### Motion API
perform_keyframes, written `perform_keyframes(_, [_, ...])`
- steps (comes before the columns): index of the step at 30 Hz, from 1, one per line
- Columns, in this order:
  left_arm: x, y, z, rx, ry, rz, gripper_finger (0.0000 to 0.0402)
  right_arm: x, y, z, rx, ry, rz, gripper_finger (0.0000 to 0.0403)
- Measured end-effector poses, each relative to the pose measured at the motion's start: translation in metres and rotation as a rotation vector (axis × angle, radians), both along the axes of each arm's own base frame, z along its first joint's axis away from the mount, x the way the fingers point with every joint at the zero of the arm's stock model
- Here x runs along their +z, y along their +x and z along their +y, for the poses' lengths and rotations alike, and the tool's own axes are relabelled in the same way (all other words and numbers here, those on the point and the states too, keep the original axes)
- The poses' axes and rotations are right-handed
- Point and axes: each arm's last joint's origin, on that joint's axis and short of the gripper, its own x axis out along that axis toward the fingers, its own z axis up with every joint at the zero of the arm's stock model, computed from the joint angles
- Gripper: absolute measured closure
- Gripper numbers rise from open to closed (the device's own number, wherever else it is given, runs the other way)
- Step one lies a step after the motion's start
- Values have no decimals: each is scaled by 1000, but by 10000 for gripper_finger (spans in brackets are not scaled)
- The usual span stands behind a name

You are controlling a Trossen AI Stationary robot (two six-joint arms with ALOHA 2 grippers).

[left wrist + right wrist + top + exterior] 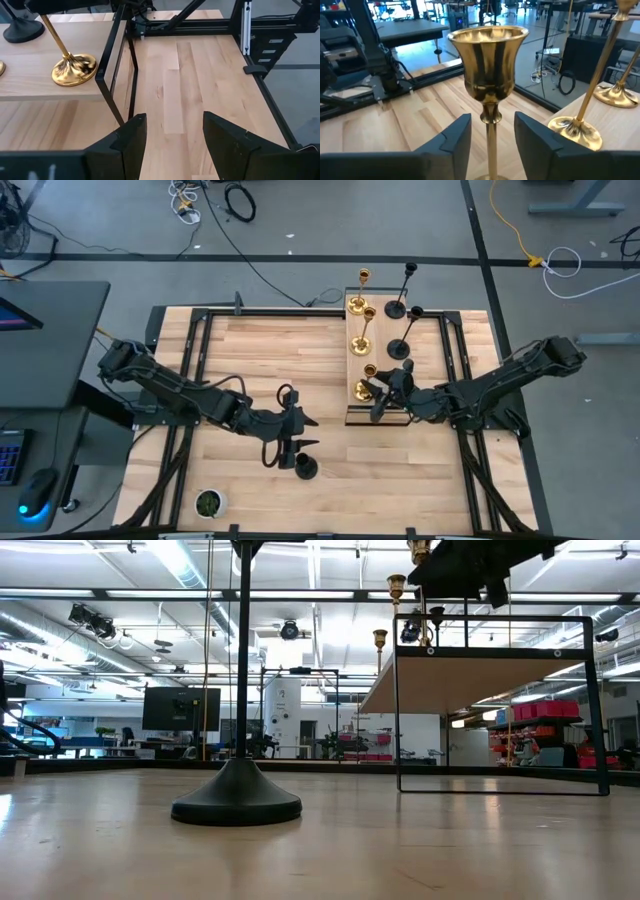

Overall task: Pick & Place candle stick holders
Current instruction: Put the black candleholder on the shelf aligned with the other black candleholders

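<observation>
Three gold candle stick holders [368, 315] and two black ones [398, 308] stand on their round bases on a raised wooden shelf [352, 345]. A third black holder [305, 468] stands upright on the table, also in the low view [236, 802]. My left gripper [310, 434] is open and empty just on the far side of it. My right gripper [380, 398] is open around the nearest gold holder [490, 65]. Its fingers stand on either side of the thin stem [490, 145], below the cup, without touching it.
The shelf is a wooden top on a thin black metal frame [500, 705], at the table's far right. A small round white plant pot [209, 503] sits near the front left corner. A black rail frame [200, 330] borders the tabletop.
</observation>
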Motion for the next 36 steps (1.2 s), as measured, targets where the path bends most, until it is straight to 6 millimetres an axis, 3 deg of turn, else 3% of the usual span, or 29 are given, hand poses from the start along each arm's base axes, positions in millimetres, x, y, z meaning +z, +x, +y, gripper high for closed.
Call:
perform_keyframes(12, [0,0,0,1,0,7,207,12,-16,7,22,-38,-4,236])
perform_keyframes(24, [-11,-7,3,16,26,127,207,17,-49,14,95,-14,56,236])
perform_keyframes(36, [-30,-24,10,32,108,387,207,21,-67,39,409,57,73,236])
